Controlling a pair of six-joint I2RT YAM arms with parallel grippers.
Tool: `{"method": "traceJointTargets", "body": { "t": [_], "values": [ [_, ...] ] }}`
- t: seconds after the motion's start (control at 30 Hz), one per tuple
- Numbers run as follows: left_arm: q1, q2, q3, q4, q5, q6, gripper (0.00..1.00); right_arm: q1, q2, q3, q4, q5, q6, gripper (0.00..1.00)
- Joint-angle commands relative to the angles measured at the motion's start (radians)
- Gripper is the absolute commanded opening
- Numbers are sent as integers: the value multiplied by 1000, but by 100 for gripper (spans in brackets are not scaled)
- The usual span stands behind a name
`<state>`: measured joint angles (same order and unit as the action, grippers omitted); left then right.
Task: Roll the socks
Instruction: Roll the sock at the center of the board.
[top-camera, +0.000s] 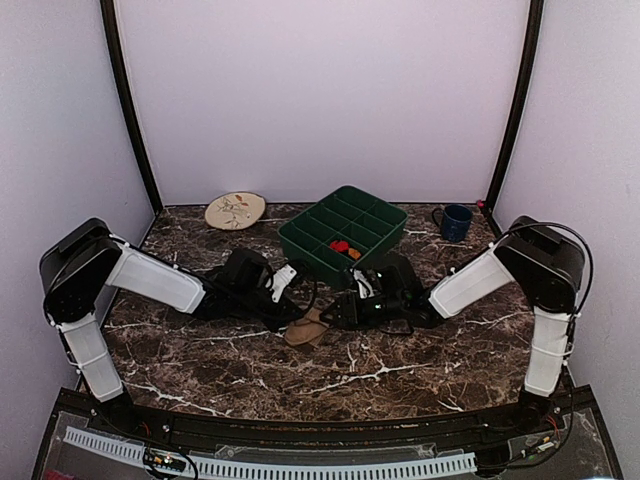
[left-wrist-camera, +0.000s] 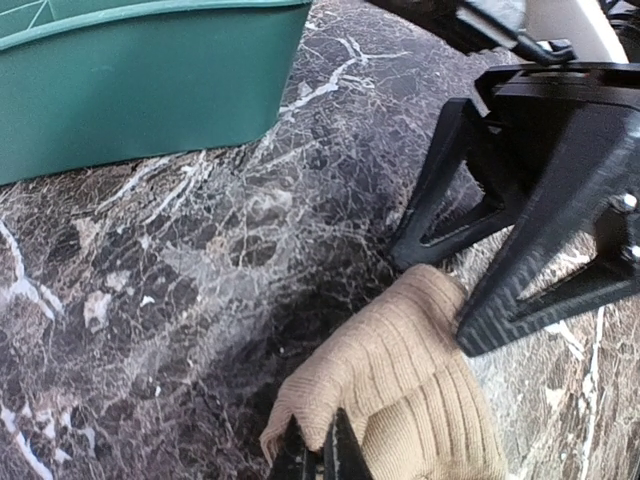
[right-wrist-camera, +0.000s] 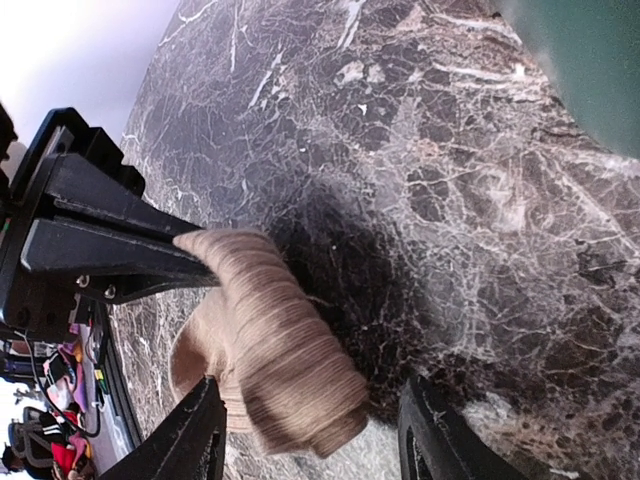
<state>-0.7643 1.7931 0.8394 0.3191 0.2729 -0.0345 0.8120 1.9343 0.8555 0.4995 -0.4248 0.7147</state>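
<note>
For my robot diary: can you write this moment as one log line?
left end effector: shut on tan sock; right end effector: open, straddling tan sock; rolling: not finished

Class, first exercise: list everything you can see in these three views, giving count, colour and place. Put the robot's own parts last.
tan sock: one, tan-brown, mid-table between the two end effectors
compartment tray: one, dark green, just behind the sock
small pieces: two, one red and one orange, inside the tray
plate: one, beige with a leaf drawing, back left of the table
mug: one, dark blue, back right
table: one, dark brown marble with white veins, under everything
arms: two, white and black, reaching in from left and right
left end effector: one, black, shut on the tan sock's edge
right end effector: one, black, open, a finger on either side of the sock
</note>
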Motion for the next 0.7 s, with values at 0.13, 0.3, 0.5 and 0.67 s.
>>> {"method": "traceJointTargets", "body": {
  "t": [0.13, 0.3, 0.5, 0.67],
  "values": [
    [-10, -62, -48, 87, 15, 5, 0, -9, 71, -6, 161, -44, 45, 55],
    [-9, -48, -51, 112, 11, 2, 0, -9, 90, -10, 194, -53, 46, 45],
    [-9, -26, -42, 120, 12, -2, 0, -10, 69, -44, 205, -32, 24, 26],
    [-9, 2, -2, 54, 6, -25, 0, -11, 59, -32, 175, -23, -40, 4]
  ]
}}
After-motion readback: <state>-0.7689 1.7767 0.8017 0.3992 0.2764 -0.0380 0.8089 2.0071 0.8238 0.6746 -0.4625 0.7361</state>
